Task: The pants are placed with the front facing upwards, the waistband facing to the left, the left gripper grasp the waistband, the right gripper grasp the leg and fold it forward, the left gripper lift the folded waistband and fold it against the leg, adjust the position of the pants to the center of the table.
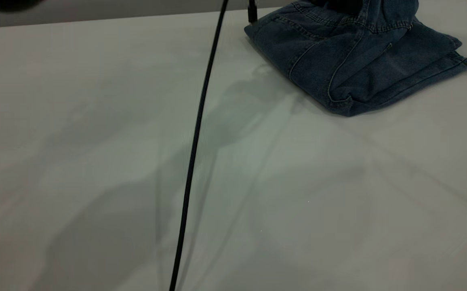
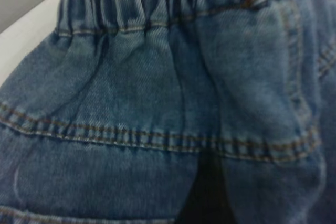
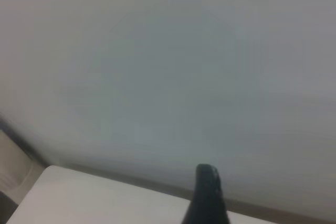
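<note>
On table (image 1: 96, 161), one folded pants (image 1: 358, 68).

Thin black cable (image 1: 195, 137) slanting across the exterior view, pale tabletop (image 3: 168, 66) behind.

The folded blue denim pants (image 1: 358, 60) are cut off by the upper right frame edge of the exterior view, a dark shape there too cropped to identify, and only one black fingertip (image 3: 207, 195) pokes in at the right wrist view's blurred bottom edge.
</note>
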